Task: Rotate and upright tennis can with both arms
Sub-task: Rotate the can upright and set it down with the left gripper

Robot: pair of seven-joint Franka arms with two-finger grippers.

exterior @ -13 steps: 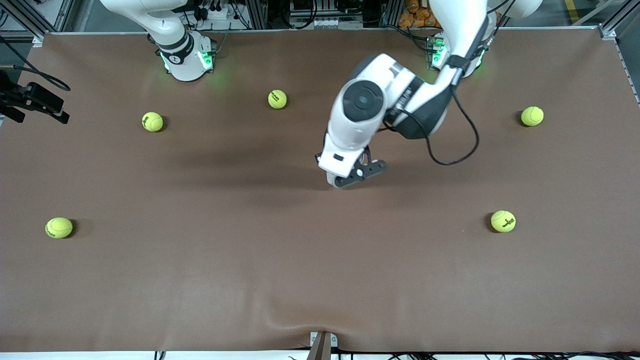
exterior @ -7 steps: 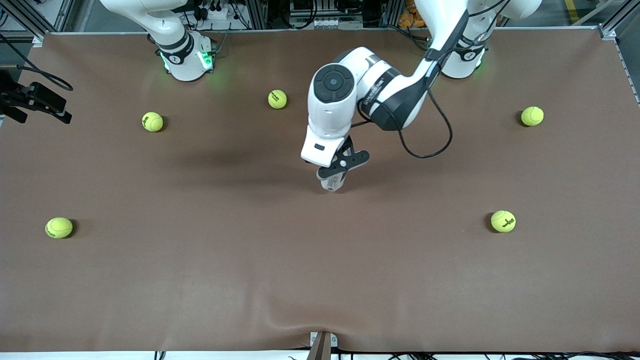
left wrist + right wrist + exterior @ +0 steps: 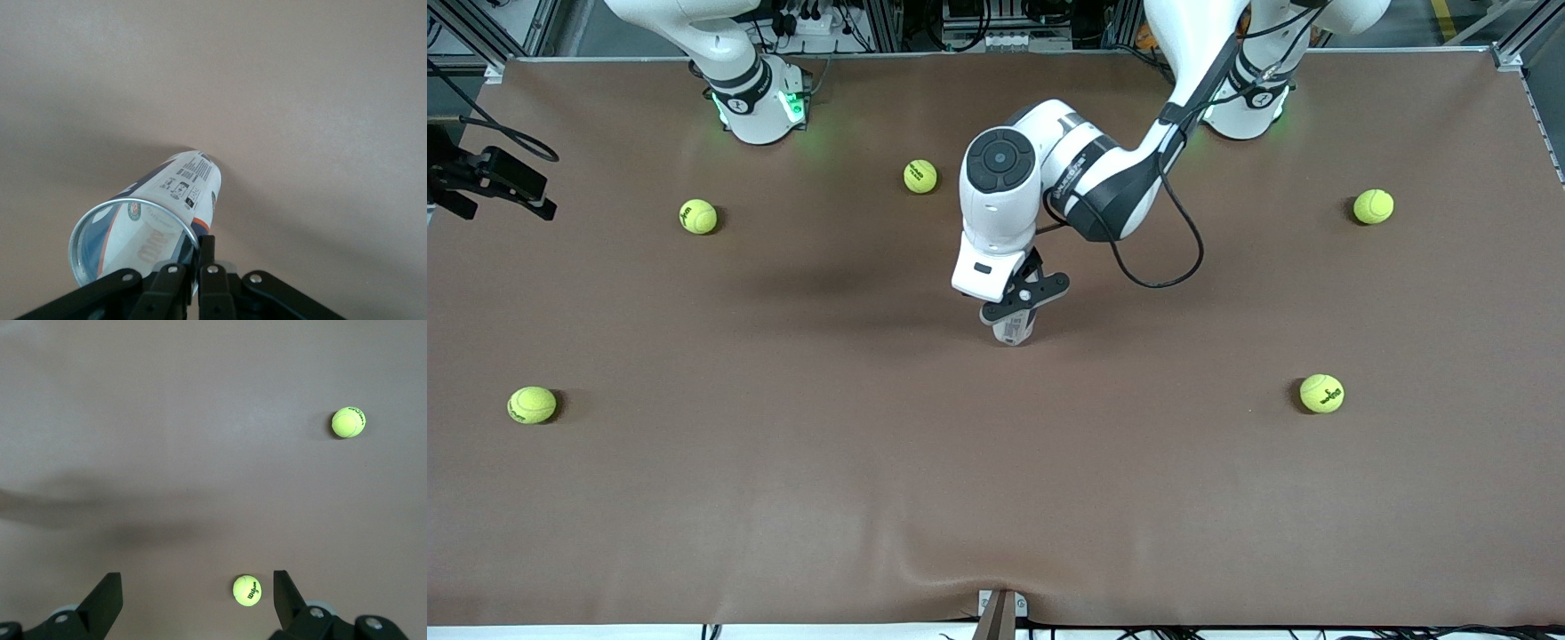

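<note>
**Can nearly upright in the left gripper**

Nearest the front camera, 2 tennis balls lie on the brown table (image 3: 996,498), one toward each end (image 3: 532,404) (image 3: 1321,393). Mid-table, the left gripper (image 3: 1021,302) clamps the tennis can (image 3: 1014,331) by its silvery rim; the can's lower end appears to touch or hover just above the mat, and it looks close to vertical. Judging by this, the rotation seems mostly done; setting the can down squarely and letting go remain. Farther up, 3 more balls lie scattered. The right gripper (image 3: 197,600) waits above the table with fingers spread wide, holding nothing.
</note>
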